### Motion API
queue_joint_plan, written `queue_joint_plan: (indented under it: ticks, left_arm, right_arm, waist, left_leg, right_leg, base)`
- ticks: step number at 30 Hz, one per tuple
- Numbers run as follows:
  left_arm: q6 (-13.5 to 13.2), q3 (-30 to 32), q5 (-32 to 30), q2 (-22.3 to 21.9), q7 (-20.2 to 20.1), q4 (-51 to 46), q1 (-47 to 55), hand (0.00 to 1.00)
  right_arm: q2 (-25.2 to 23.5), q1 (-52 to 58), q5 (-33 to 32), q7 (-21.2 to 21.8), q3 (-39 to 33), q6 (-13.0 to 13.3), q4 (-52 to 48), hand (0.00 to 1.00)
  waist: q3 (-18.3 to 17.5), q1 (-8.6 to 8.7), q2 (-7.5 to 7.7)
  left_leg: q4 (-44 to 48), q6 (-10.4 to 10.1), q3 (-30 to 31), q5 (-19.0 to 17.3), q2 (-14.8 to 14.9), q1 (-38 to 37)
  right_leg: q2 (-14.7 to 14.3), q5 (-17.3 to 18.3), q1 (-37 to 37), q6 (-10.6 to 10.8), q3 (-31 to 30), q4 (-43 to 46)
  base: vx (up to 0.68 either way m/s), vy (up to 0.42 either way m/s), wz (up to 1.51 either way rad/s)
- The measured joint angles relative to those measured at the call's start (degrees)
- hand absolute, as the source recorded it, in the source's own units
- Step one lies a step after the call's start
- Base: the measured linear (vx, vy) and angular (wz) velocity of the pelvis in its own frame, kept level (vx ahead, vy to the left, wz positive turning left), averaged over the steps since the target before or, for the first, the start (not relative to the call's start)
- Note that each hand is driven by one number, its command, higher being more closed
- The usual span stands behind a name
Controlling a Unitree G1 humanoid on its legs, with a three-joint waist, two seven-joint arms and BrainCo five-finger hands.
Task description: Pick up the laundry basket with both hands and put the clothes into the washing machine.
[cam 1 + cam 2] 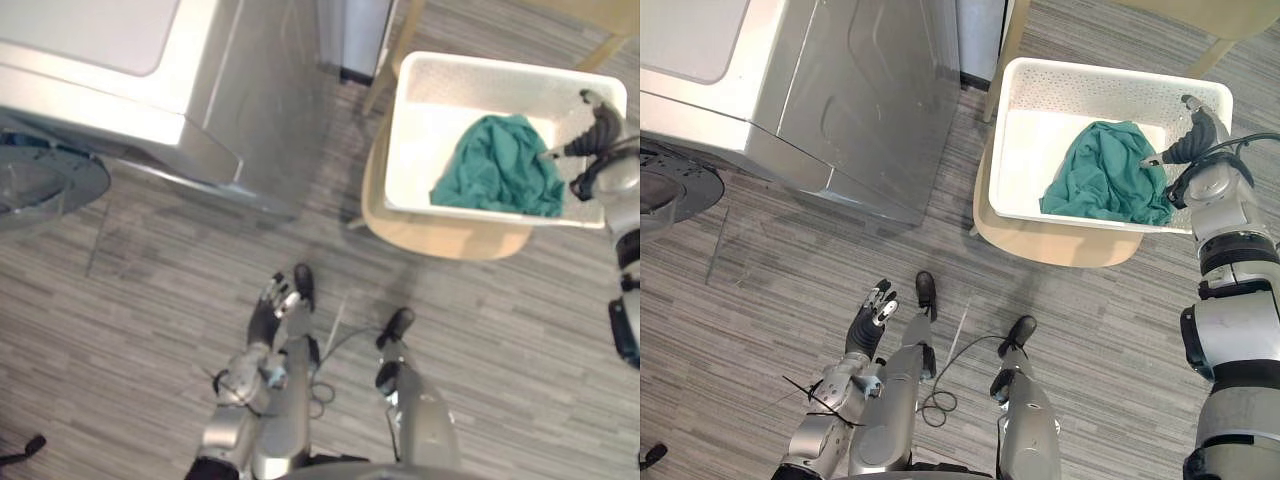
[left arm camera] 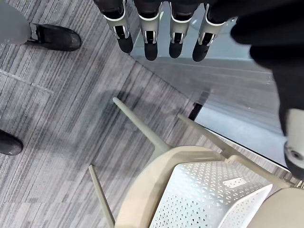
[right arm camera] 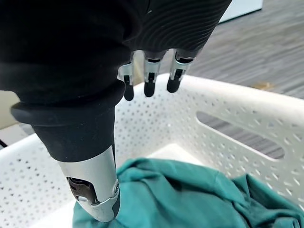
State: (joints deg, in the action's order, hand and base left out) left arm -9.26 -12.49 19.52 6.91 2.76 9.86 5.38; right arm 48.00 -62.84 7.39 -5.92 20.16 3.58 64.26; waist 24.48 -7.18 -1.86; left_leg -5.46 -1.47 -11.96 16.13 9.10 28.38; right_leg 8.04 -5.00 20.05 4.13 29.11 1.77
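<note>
The task looks to be only at its start. The right hand (image 1: 1193,138) hovers over one end of the white laundry basket (image 1: 1080,72), fingers straight, holding nothing. The green cloth (image 1: 1105,175) lies just under its thumb. The basket rests on a beige chair (image 1: 1060,245), not yet lifted. The left hand (image 1: 872,315) hangs relaxed and empty, well apart from the basket. The washing machine (image 1: 840,100) stands beyond that hand.

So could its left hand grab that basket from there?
Probably not yet. The left hand hangs low over the floor, open, well apart from the basket on the chair. Nothing stands between them, so the arm would only need to swing across.
</note>
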Motion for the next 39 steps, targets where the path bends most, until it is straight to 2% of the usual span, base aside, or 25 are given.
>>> queue_joint_plan:
  ticks: [6,13,15,18,22,23,27,28,31,35,39]
  left_arm:
    - [-0.04,-0.94,-0.03,0.65,0.63,1.74,-2.54,0.0]
    - [-0.2,-1.45,0.05,0.79,1.15,2.0,-3.32,0.0]
    - [-0.2,-2.56,0.06,0.8,1.12,2.0,-4.42,0.0]
    - [-0.22,-3.76,0.1,0.48,0.99,1.87,-5.63,0.0]
    - [-0.23,-4.74,1.48,-1.08,0.22,-1.29,-6.27,0.0]
    - [-0.27,-5.02,2.86,-1.78,-0.43,-3.1,-6.24,0.0]
    - [-0.6,-5.43,4.7,-2.92,-1.43,-4.97,-6.19,0.0]
    - [-0.61,-5.44,4.71,-3.21,-1.53,-5.05,-6.19,0.0]
    - [-0.59,-5.56,5.17,-3.61,-1.6,-5.08,-6.06,0.0]
    - [-0.49,-5.57,5.16,-4.53,-1.62,-5.01,-6.02,0.0]
    - [-0.46,-5.51,5.14,-5.29,-1.58,-4.88,-6.03,0.0]
  right_arm:
    - [-2.36,2.05,0.04,0.94,1.33,-0.09,0.2,0.0]
    - [-2.61,0.92,0.09,1.28,4.65,-0.44,7.3,0.0]
    - [-2.31,-1.14,0.09,1.32,6.34,-0.42,8.74,0.0]
    - [0.61,-4.11,0.19,3.63,9.81,0.0,8.46,0.0]
    - [6.08,-5.44,-0.8,6.53,15.73,0.06,4.99,0.0]
    - [7.71,-5.37,-2.74,8.03,18.34,-0.07,4.11,0.0]
    - [10.07,-5.48,-5.25,10.7,22.26,-0.08,3.96,0.0]
    - [10.39,-5.66,-5.69,11.25,23.1,-0.18,3.94,1.0]
    - [11.05,-5.63,-7.71,12.49,25.06,-0.28,3.89,1.0]
    - [10.77,-5.01,-9.8,12.08,26.53,-0.37,3.88,1.0]
    - [8.88,-2.56,-10.3,10.76,25.19,-0.46,3.79,1.0]
  waist:
    - [0.74,-0.03,0.45]
    - [0.89,-0.87,0.23]
    - [1.26,-0.84,-0.47]
    - [1.34,-0.77,-0.62]
    - [1.39,-0.6,-0.76]
    - [1.37,-0.04,-0.74]
    - [1.35,0.08,-0.72]
    - [1.32,0.06,-0.68]
    - [1.13,0.15,-0.7]
    - [0.27,0.34,-0.72]
    - [-1.53,0.38,-0.96]
  left_leg:
    - [-0.07,-0.26,0.52,-0.2,-0.06,2.05]
    - [-0.01,-0.11,0.82,0.14,-0.98,4.63]
    - [-0.01,-0.1,0.95,0.14,-1.11,5.82]
    - [0.0,-0.21,1.08,0.21,-1.17,8.02]
    - [0.0,-0.28,1.27,0.17,-1.71,10.79]
    - [0.0,-0.52,1.59,-0.01,-2.45,11.31]
    - [-0.02,-0.53,1.51,-0.05,-3.3,11.86]
    - [-0.03,-0.53,0.95,-0.05,-3.34,11.9]
    - [-0.02,-0.53,0.37,-0.05,-3.49,11.94]
    - [0.02,-1.32,-0.94,0.64,-3.14,11.92]
    - [0.05,-0.98,-0.63,2.2,-2.99,11.4]
  right_leg:
    - [0.06,-0.25,1.57,0.14,0.29,-0.52]
    - [0.33,-1.23,3.51,0.21,0.55,-1.94]
    - [0.6,-1.27,4.65,0.27,0.73,-1.95]
    - [1.13,-1.1,7.01,0.4,1.01,-1.05]
    - [4.12,3.6,13.02,0.74,1.52,8.27]
    - [6.33,6.46,15.27,0.78,2.3,13.93]
    - [9.36,9.78,17.91,0.51,2.65,20.98]
    - [10.04,10.37,18.39,0.2,2.89,22.33]
    - [11.54,12.15,19.37,-0.31,3.58,26.01]
    - [12.71,13.45,20.05,-0.89,4.2,29.42]
    - [13.31,14.52,20.01,-1.68,4.89,31.7]
  base:
    - [0.0,0.011,0.02]
    - [0.06,0.015,0.02]
    - [0.07,0.024,0.01]
    - [0.08,0.055,0.03]
    - [0.09,0.058,0.14]
    - [0.09,0.046,0.34]
    - [0.07,0.02,0.25]
    - [0.02,0.006,0.15]
    - [0.01,0.003,0.18]
    - [0.0,-0.004,0.16]
    - [0.02,-0.019,0.08]
